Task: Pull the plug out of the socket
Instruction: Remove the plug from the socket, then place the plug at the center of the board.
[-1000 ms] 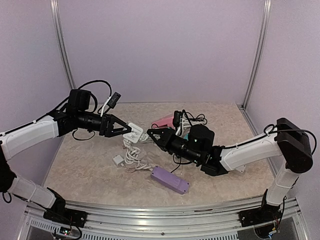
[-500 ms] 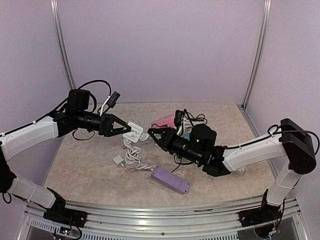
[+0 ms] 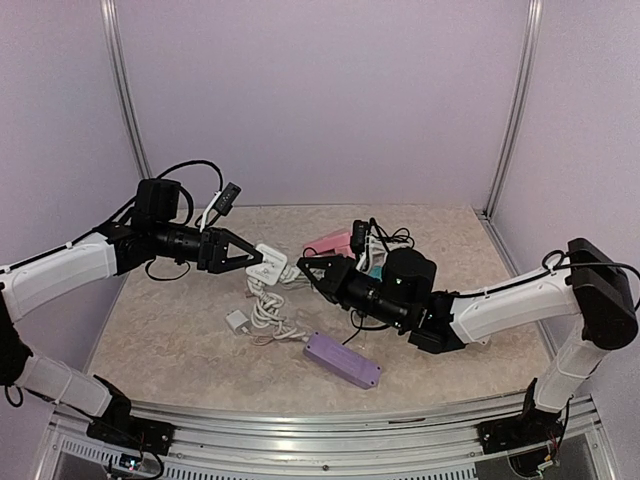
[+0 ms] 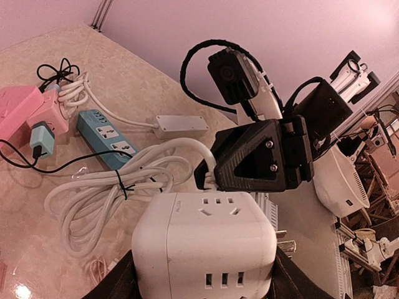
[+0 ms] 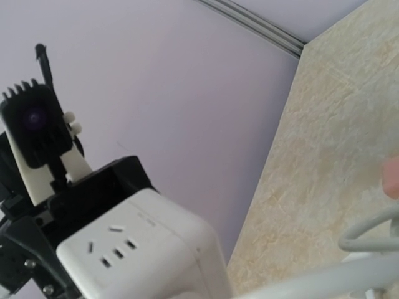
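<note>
White socket cube point(image 4: 206, 246) in L gripper point(image 3: 257, 260)

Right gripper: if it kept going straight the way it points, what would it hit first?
Most likely the white cube socket, clamped in the left gripper; the right gripper aims up-left at its side. The white cable sits close too, so depth is uncertain.

White left arm point(image 3: 55, 272), white right arm point(image 3: 505, 308), black joints point(image 3: 158, 203), looped black cables point(image 4: 183, 68)

Socket cube point(image 4: 204, 246) is smooth matt plastic; table point(image 4: 137, 81) perhaps glossy laminate.
</note>
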`<act>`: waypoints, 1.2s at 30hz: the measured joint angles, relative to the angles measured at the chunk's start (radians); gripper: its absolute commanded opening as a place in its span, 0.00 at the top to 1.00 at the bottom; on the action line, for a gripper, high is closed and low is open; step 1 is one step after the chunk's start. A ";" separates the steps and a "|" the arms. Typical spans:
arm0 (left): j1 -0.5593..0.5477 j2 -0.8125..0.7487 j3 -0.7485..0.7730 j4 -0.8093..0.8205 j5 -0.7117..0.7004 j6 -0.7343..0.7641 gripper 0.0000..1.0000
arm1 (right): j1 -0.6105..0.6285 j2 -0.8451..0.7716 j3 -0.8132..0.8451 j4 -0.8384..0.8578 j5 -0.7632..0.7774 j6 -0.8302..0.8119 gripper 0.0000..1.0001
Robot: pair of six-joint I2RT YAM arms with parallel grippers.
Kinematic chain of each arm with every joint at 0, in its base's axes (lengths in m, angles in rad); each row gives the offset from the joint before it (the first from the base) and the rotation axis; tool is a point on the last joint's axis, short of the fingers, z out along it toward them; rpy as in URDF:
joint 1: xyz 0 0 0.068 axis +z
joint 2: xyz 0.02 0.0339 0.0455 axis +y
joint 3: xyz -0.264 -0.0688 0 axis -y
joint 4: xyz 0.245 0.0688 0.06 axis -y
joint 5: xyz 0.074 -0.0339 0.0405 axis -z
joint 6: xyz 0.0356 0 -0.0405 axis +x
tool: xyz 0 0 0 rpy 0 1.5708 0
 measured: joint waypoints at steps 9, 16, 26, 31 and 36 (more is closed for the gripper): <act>0.028 -0.009 -0.002 -0.001 -0.005 -0.005 0.92 | -0.003 -0.026 -0.025 -0.049 0.068 -0.017 1.00; 0.040 -0.033 -0.002 -0.008 -0.059 0.012 0.92 | -0.019 -0.027 -0.042 -0.129 0.163 -0.042 1.00; 0.030 -0.033 -0.002 -0.031 -0.068 0.022 0.92 | -0.019 -0.027 -0.042 -0.134 0.189 -0.064 1.00; 0.026 -0.033 -0.002 -0.032 -0.064 0.027 0.91 | -0.016 -0.037 -0.042 -0.146 0.205 -0.096 1.00; -0.012 -0.033 -0.001 -0.048 -0.061 0.058 0.91 | -0.012 -0.081 -0.037 -0.205 0.238 -0.178 1.00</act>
